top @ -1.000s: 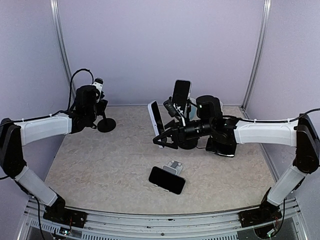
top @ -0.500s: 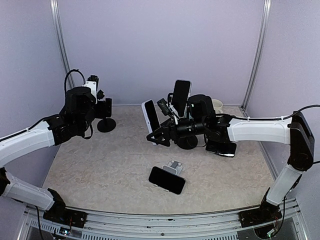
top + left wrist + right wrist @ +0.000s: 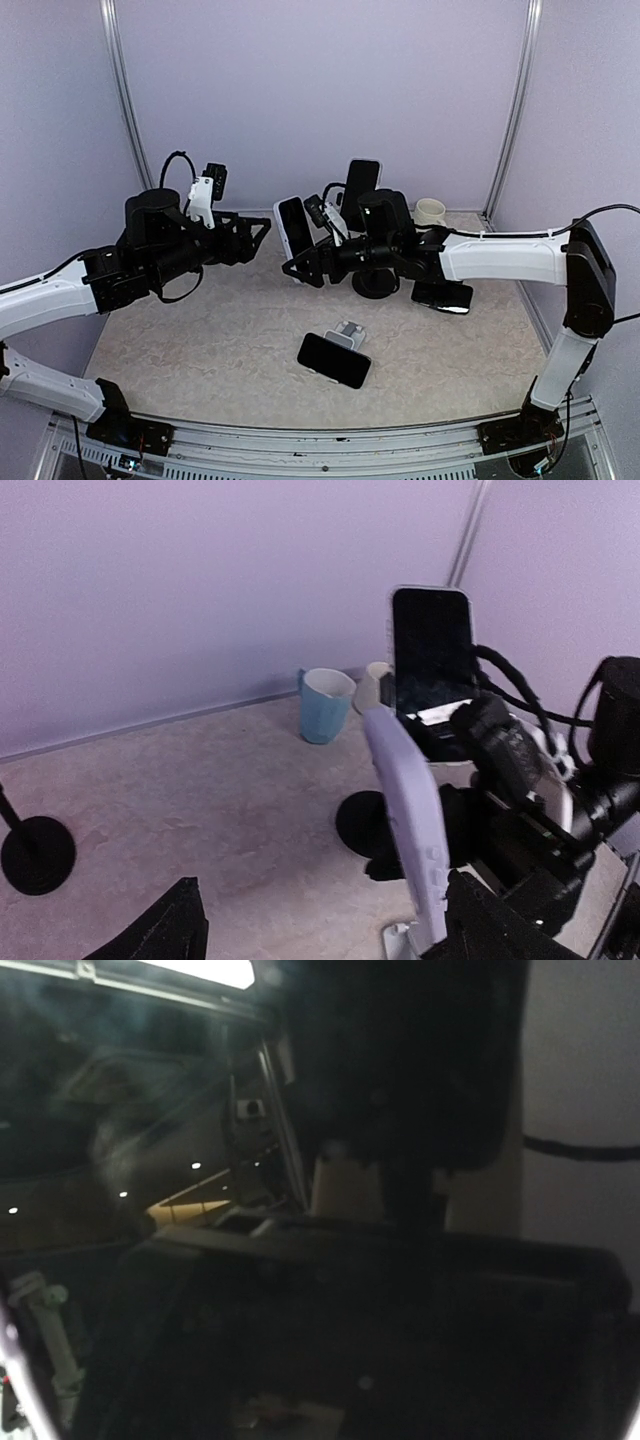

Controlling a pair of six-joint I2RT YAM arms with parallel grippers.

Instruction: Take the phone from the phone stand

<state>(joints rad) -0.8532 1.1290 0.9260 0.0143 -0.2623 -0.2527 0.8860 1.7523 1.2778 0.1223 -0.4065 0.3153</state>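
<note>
We see the right gripper [image 3: 303,268] clamped on the lower end of a pale-cased phone [image 3: 293,227]. It holds the phone nearly upright, with the top leaning a little to the left, over the middle of the worktop [image 3: 200,330] and towards the far edge. The phone sits on no stand. The right wrist view is almost wholly filled by a dark glossy surface with reflections, so it tells us little more.

The left gripper [image 3: 258,231] reaches in from the left. Its fingers [image 3: 165,930] are spread wide and grip nothing. In the left wrist view the phone's thin edge stands in the gap between them (close, but we see no contact).

Just behind the right gripper a second phone [image 3: 362,188] stands upright on a stand with a round black foot [image 3: 376,284]. To the right of that foot a dark phone [image 3: 442,296] lies flat. Nearer the front edge, about the middle, a black phone [image 3: 333,361] leans on a small silver stand [image 3: 350,329].

By the far edge, right of centre, a blue cup [image 3: 325,705] and a cream cup [image 3: 430,211] stand side by side. Towards the far left corner is another round black foot [image 3: 36,855] with a thin pole.
</note>
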